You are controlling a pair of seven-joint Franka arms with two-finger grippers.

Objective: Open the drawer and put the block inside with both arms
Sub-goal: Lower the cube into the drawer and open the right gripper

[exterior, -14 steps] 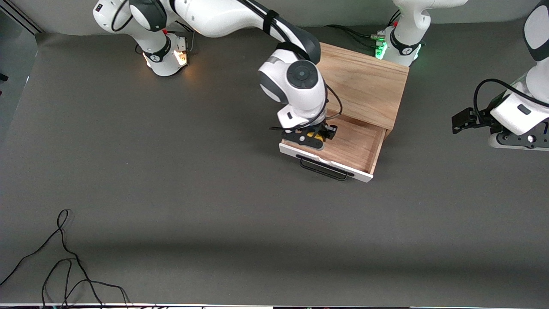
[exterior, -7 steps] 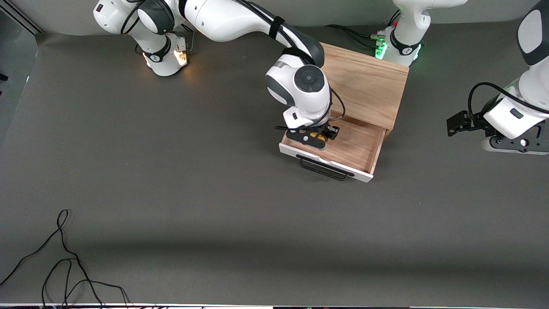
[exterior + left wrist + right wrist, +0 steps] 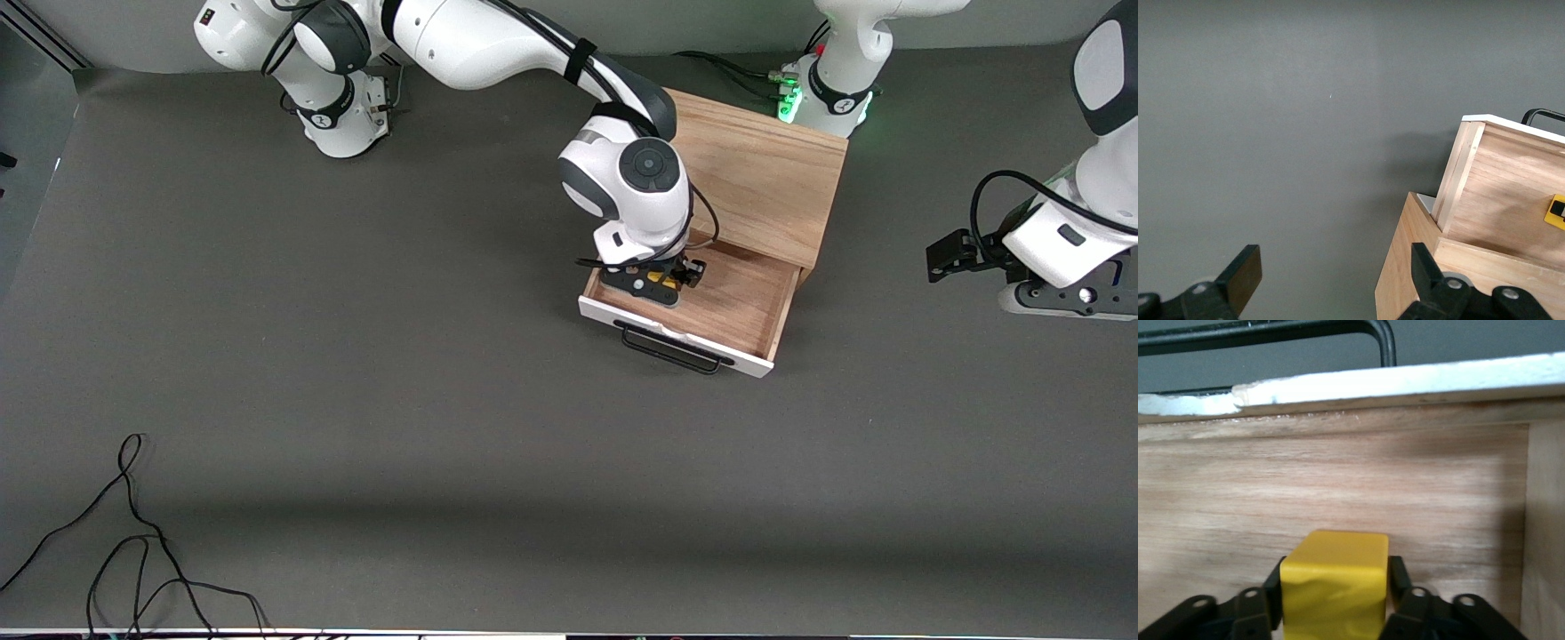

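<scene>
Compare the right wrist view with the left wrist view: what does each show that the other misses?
Only the right wrist view shows the right end effector opening around the block inside the drawer. Only the left wrist view shows the open left end effector over bare table beside the cabinet, at the left arm's end. Both show the drawer, its black handle and the block.

Yellow block (image 3: 659,279) inside open drawer (image 3: 711,307)

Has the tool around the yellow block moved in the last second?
Yes. The right tool has lowered the block farther into the drawer.
</scene>
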